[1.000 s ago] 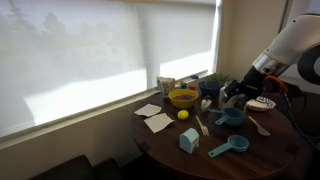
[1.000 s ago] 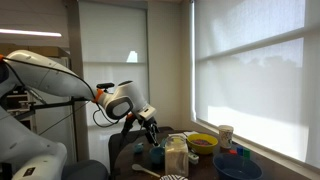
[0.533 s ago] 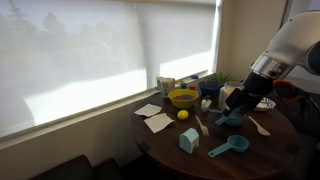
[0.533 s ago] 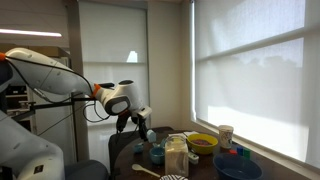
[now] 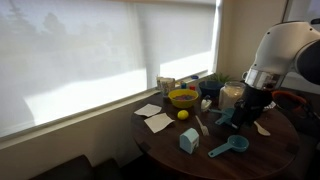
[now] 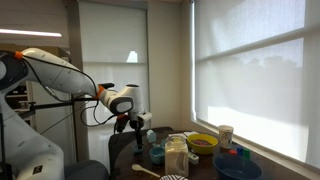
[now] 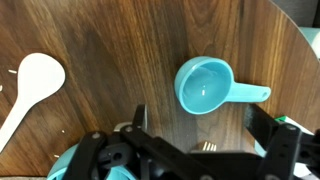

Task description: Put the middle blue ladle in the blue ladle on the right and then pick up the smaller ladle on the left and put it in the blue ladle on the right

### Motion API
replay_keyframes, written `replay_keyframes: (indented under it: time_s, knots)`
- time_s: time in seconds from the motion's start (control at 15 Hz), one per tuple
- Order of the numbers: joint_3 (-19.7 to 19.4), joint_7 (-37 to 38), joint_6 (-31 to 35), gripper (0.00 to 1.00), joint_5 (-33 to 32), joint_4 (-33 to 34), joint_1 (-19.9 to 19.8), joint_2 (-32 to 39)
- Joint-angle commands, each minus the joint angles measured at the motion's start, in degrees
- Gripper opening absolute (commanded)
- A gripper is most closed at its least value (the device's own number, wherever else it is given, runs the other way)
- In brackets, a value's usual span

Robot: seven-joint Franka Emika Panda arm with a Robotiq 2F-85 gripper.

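End effector (image 7: pixel 200 120) hangs above the wooden desk (image 7: pixel 110 40), jaws spread and empty. A blue ladle (image 7: pixel 205 86) lies just beyond them, a white spoon (image 7: pixel 30 85) well apart.

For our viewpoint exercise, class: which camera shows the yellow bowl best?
An exterior view: the yellow bowl is seen from above, rim whole and unobstructed. In an exterior view nearer table level, the bowl sits low, edged by containers. The wrist view misses it entirely.
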Motion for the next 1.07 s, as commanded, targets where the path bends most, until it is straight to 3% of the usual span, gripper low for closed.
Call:
replay_keyframes:
  time_s: [0.0,0.2,0.4,0.93,1.0]
  knots:
    - [2.0,0.1,-2.4,1.00,-3.4,2.1,-2.1,3.2]
    - [2.2,-0.3,-2.3,0.88,-4.3,2.2,-2.2,4.5]
    - [2.3,-0.2,-2.1,0.56,-4.6,2.2,-2.1,5.6]
    - [2.0,0.0,-2.3,0.02,-4.5,2.0,-2.2,4.5]
    - [1.8,0.0,-2.3,0.00,-4.5,2.0,-2.5,3.8]
